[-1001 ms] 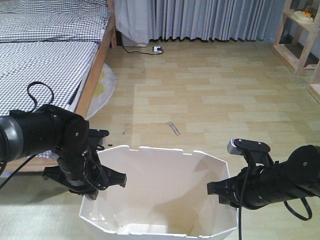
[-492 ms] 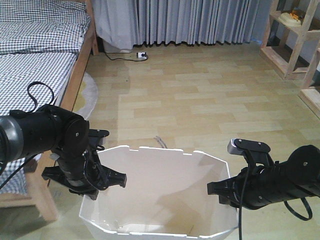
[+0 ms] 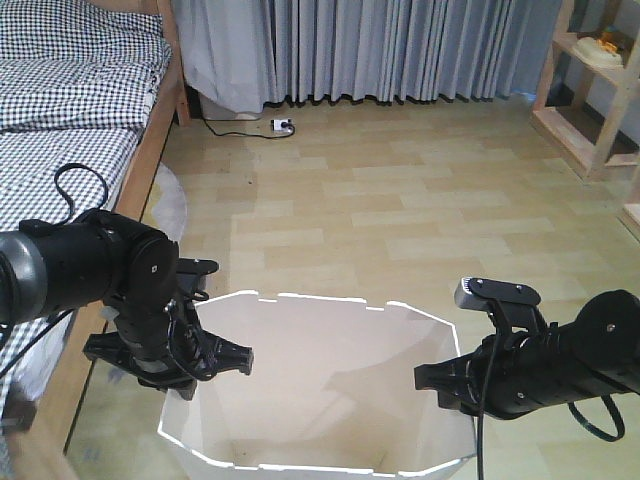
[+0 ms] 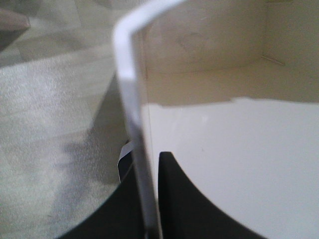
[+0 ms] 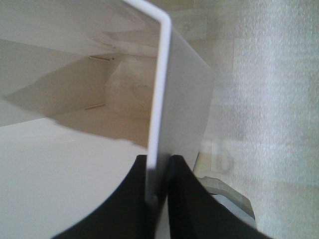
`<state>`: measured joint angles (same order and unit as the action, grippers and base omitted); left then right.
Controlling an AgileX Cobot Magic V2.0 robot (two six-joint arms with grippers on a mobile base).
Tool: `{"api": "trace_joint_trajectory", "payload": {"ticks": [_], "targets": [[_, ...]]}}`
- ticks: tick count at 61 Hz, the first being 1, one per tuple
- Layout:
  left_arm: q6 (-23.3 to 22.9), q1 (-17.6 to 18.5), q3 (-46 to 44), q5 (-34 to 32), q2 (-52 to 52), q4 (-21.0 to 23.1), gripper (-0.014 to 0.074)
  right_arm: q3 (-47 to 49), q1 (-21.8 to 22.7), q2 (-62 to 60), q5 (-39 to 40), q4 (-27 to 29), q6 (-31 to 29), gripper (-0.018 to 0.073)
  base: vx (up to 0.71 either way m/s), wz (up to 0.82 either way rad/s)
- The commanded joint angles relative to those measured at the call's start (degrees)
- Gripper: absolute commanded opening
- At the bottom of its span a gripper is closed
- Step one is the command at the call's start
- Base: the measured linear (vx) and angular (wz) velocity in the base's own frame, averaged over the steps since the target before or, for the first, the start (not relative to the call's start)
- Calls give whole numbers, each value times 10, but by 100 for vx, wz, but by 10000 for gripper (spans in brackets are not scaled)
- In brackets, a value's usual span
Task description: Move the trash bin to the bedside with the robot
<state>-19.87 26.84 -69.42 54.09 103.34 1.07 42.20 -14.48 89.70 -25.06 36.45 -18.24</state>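
Facing a pale wood-plank floor, stretching out to grey curtains at twelve o'clock and a wooden shelf at two. Seeing the bedside at ten o'clock: a light wooden frame under checked bedding. Holding the trash bin at six o'clock, long axis lying nine to three, near the bed frame but apart from it; not being able to tell whether it is touching the floor. Bracketing it with the left arm, the nearer to the bed, and the right arm. Pinching the nine o'clock wall in the left claw, narrow, one finger inside and one outside. Clamping the three o'clock wall likewise in the right claw. Judging the coming move as a carry toward twelve o'clock, minding thin walls flexing.
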Motion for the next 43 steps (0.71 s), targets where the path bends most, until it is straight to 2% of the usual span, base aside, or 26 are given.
{"api": "trace_joint_trajectory", "payload": {"ticks": [1,43], "targets": [[13,11,-21,-42,-35,40,-6,21,-9,-31,-3,41,-26,-5,46,2],[13,11,-21,-42,-35,40,-6,21,-9,-31,-7,41,-26,-5,48,2]]}}
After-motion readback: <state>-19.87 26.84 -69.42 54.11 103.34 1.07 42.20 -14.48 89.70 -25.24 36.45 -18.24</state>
